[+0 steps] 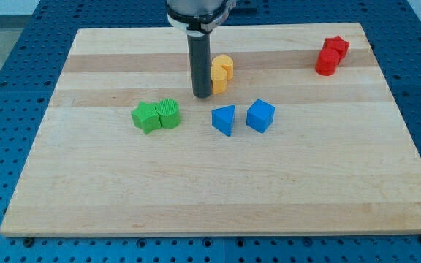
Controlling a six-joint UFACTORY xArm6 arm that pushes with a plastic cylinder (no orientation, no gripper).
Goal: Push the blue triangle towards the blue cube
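The blue triangle [224,120] lies near the middle of the wooden board [218,197]. The blue cube [260,115] sits just to its right, a small gap between them. My rod comes down from the view's top, and my tip [201,95] rests on the board above and slightly left of the blue triangle, apart from it. The tip stands right beside the left edge of the yellow blocks.
Two yellow blocks [221,73] sit together right of the rod. A green star-like block [146,117] and a green cylinder [169,113] touch at the left of centre. Two red blocks [331,55] sit at the top right.
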